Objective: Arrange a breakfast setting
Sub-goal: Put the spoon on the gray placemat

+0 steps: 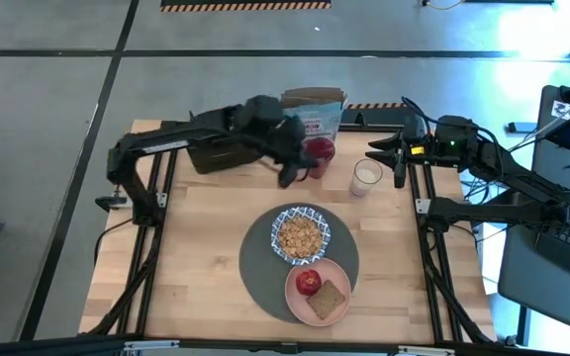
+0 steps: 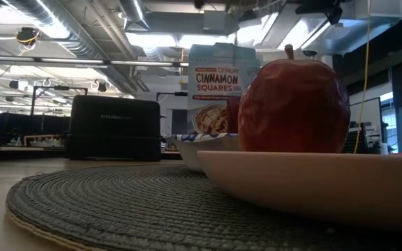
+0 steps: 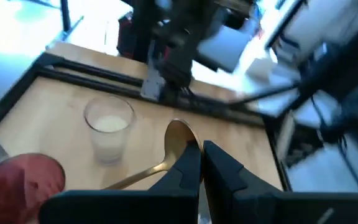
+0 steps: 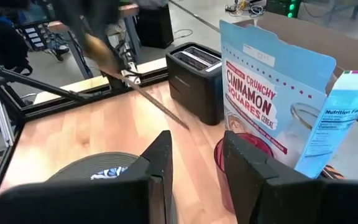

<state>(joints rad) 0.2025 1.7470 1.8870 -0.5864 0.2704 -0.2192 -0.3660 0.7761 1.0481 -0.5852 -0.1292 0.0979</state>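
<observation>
My left gripper (image 1: pixel 287 176) is shut on the small gold spoon (image 3: pixel 166 158), in the air beside the red tumbler (image 1: pixel 317 153). The milk glass (image 1: pixel 366 176) stands on the table to the tumbler's right. My right gripper (image 1: pixel 396 158) is open and empty, just right of the glass. The blue-and-white bowl (image 1: pixel 300 235), filled with cereal, and the salmon-pink plate (image 1: pixel 336 309), with an apple and toast, sit on the round dark-grey mat (image 1: pixel 260 262). My left gripper pinches the spoon between its two fingers at the bowl end (image 3: pixel 182 144). The handle (image 3: pixel 126 180) sticks out sideways from the fingers. The spoon is lifted clear of the table; in the right wrist view its handle (image 4: pixel 160 107) slants down from the gripper.
A cereal box (image 1: pixel 315 109) and a black toaster (image 1: pixel 216 153) stand at the table's far edge, behind the tumbler. Bare wood shows to the left of the mat (image 1: pixel 196 257) and to its right (image 1: pixel 394 257).
</observation>
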